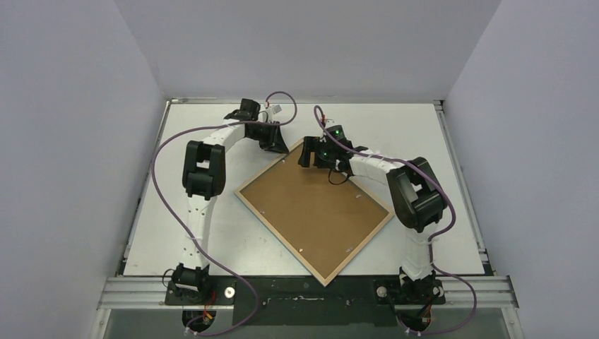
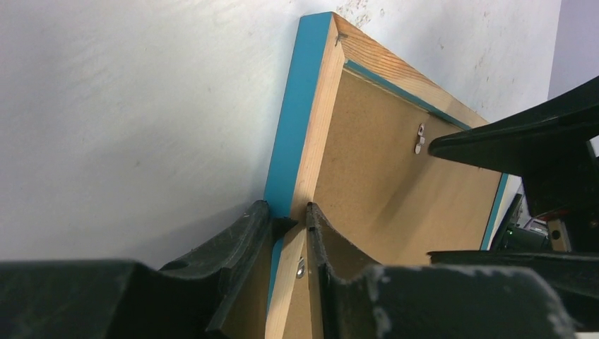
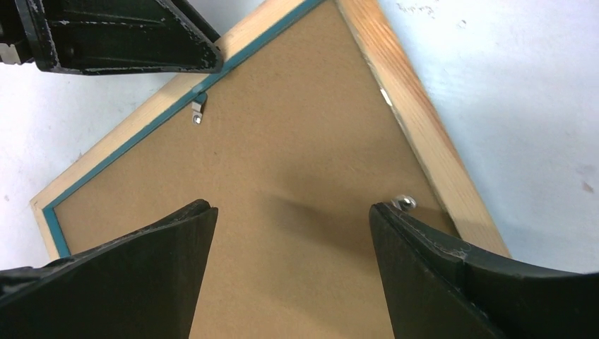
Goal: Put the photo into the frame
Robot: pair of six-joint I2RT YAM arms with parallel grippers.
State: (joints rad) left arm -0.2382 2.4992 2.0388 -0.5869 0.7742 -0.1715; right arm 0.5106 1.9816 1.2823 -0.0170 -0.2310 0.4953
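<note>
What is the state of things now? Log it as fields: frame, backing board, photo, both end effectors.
frame: on the table, turned diamond-wise, wooden reverse up
backing board: seated in the frame, brown side up
photo: not visible in any view
left end effector: closed on the frame's rail near its far corner
right end effector: open, above the backing board

Counting on one table [image 1: 424, 141]:
- Frame [image 2: 319, 134]: one.
- Brown backing board [image 1: 314, 212]: one.
- Arms: two, left arm [image 1: 200, 212], right arm [image 1: 417, 244].
- End effectors: two, left end effector [image 2: 289, 212], right end effector [image 3: 289, 207].
- Small metal clips [image 3: 198, 111]: two showing in right wrist view; total proving too small to count from above.
</note>
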